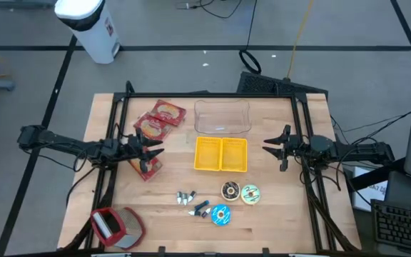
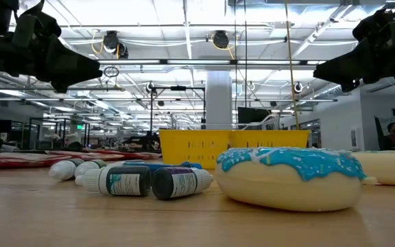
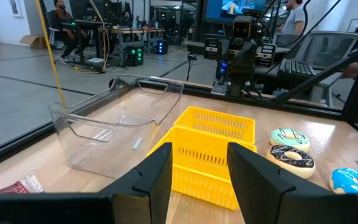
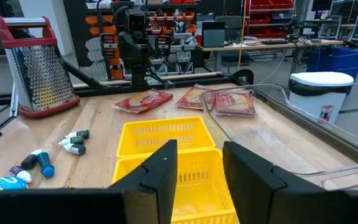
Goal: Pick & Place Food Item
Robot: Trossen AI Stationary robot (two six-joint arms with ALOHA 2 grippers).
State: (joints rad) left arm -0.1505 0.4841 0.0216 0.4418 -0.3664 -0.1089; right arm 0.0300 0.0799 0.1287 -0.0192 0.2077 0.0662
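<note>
Yellow slotted plastic basket (image 1: 220, 154) at table centre, left gripper (image 1: 153, 150) held open at nine o'clock, right gripper (image 1: 271, 146) open at three o'clock, three iced doughnuts (image 1: 235, 198) at six o'clock.

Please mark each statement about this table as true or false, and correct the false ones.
1. Three donuts lie on the table. True: chocolate donut, white donut, blue donut.
2. The yellow basket holds a donut. False: it holds no donut.
3. The left claw grips a food packet. False: it is open and holds nothing.
4. The clear container stands next to the basket. True.
5. The grater lies by the table's near left corner. True.
</note>
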